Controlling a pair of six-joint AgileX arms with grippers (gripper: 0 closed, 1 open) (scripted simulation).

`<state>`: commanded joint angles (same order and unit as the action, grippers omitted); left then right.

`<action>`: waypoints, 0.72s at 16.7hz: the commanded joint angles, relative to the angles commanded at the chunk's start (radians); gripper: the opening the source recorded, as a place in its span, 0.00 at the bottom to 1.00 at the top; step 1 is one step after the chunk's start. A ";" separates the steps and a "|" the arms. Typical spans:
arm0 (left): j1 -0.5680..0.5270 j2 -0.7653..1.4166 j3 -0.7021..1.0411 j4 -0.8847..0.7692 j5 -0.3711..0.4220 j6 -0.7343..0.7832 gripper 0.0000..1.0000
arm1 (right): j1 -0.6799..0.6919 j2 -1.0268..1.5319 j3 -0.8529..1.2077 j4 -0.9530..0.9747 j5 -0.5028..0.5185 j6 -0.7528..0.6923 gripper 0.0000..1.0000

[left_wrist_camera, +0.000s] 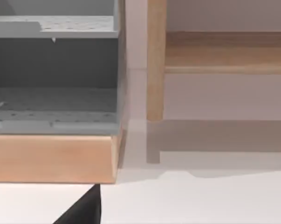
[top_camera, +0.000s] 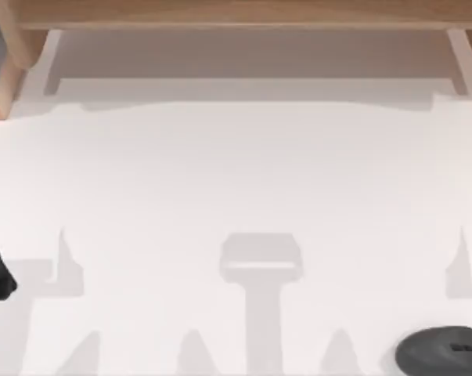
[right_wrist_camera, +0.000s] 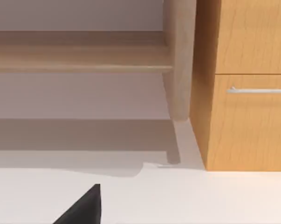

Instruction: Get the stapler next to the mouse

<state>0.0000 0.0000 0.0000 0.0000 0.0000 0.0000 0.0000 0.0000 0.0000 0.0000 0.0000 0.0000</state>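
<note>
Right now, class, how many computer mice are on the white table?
1. The mouse lies at the table's near right corner in the top view. Anything past the picture's edges could be hidden.

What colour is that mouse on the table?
Dark grey, seen best in the top view: the mouse.

You see a plain white surface (top_camera: 236, 180). The dark grey mouse (top_camera: 441, 350) lies directly on it at the near right edge. A wooden shelf (top_camera: 236, 14) runs along the side far from the mouse.
</note>
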 joint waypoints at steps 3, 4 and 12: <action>0.000 0.000 0.000 0.000 0.000 0.000 1.00 | -0.004 0.012 0.010 -0.011 0.000 0.001 1.00; 0.000 0.000 0.000 0.000 0.000 0.000 1.00 | -0.011 0.034 0.027 -0.029 -0.001 0.002 1.00; 0.000 0.000 0.000 0.000 0.000 0.000 1.00 | -0.152 0.573 0.358 -0.382 0.000 0.028 1.00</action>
<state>0.0000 0.0000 0.0000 0.0000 0.0000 0.0000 -0.1521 0.5725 0.3585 -0.3824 -0.0003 0.0284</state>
